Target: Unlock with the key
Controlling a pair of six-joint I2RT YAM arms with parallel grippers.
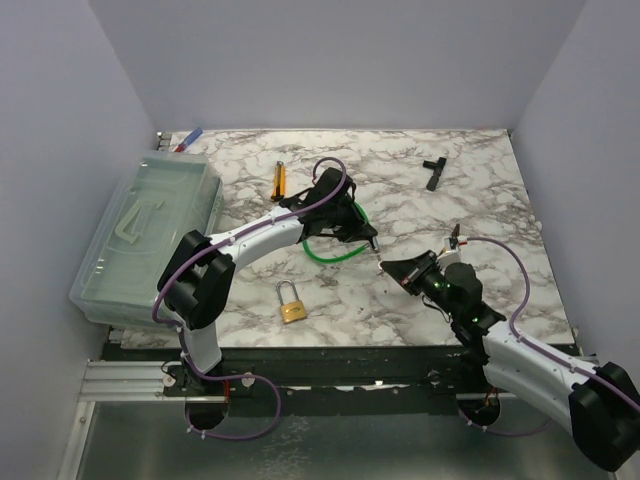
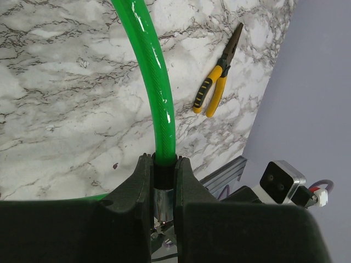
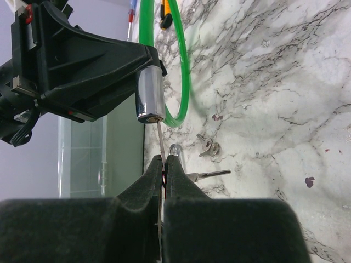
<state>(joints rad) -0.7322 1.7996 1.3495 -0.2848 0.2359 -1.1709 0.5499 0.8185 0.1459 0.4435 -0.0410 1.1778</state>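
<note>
key (image 3: 160, 141) pinched flat in my right gripper (image 3: 164, 160), jaws closed tight on it, its tip meeting the end face of the metal cylinder (image 3: 149, 93) that my left gripper (image 2: 163, 160) clamps, jaws barely apart, on the green cable (image 2: 159, 82) above the marble table (image 1: 480, 200).

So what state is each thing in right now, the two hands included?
Left hand: shut on the metal end of the green cable.
Right hand: shut on the key.
Key: tip at the metal end's face; whether inserted, cannot tell.
Brass padlock: lying flat, shackle looks closed.
Pliers: lying flat, jaws closed.
Plastic bin: lid on.
</note>
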